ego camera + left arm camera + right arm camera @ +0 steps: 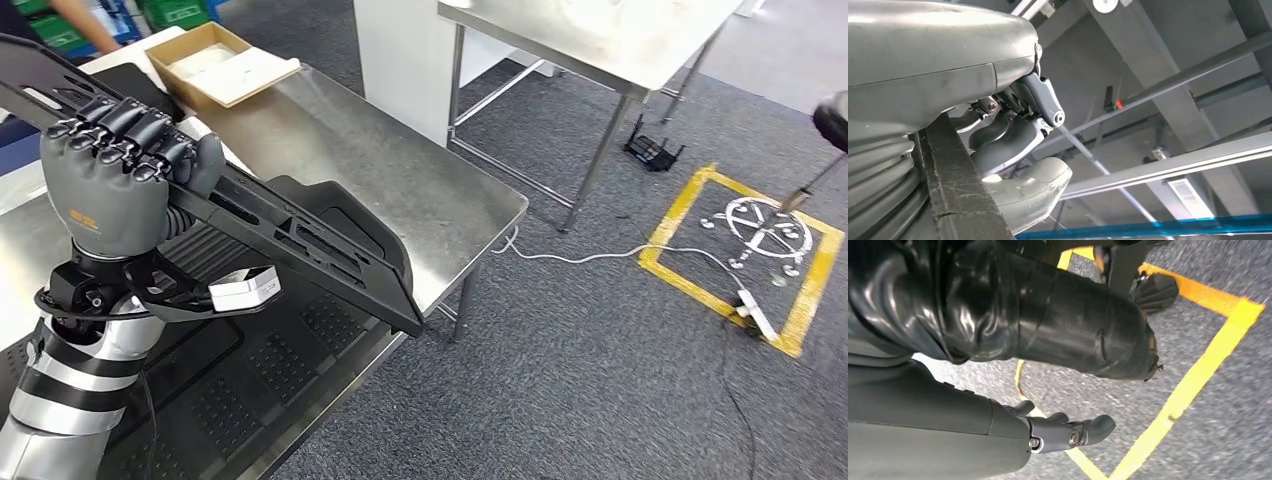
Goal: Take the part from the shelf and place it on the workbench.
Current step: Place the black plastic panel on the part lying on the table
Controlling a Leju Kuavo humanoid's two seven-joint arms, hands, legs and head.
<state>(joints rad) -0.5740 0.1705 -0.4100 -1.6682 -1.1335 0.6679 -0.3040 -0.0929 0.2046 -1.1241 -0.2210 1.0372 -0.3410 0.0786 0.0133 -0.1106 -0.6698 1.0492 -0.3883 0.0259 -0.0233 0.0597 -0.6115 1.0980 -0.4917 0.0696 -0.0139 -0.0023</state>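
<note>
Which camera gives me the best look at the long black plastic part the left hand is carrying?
The head view: the long black plastic part runs slanted over the steel workbench, gripped by the left hand. The left wrist view catches just a dark edge of it.

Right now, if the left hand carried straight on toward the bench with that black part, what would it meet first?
Probably the black part itself: its low end hangs over other black parts on the steel workbench and would touch before the left hand. Depth is unclear.
</note>
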